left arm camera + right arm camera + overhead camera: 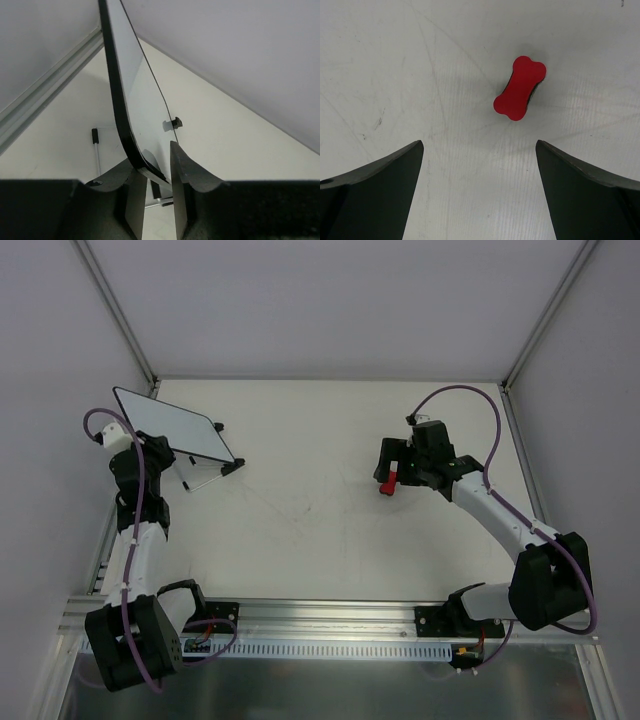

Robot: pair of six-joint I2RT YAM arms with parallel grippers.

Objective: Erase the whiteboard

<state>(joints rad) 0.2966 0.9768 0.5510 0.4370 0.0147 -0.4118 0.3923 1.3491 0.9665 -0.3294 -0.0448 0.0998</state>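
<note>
The whiteboard (175, 425), white with a thin black frame, stands tilted on its black feet at the far left of the table. My left gripper (143, 447) is shut on the board's near edge; in the left wrist view the framed corner (131, 145) sits between the two fingers (150, 156). The board's face looks blank from above. The red bone-shaped eraser (520, 87) lies flat on the table. My right gripper (479, 145) hangs over it, open and empty, with the eraser just ahead of the fingertips. The eraser shows under that gripper from above (390, 481).
The table top (320, 520) is white and scuffed, walled by grey panels with aluminium posts at the back corners. The board's wire stand (205, 480) and a black foot (232, 467) stick out toward the middle. A rail (320, 625) runs along the near edge.
</note>
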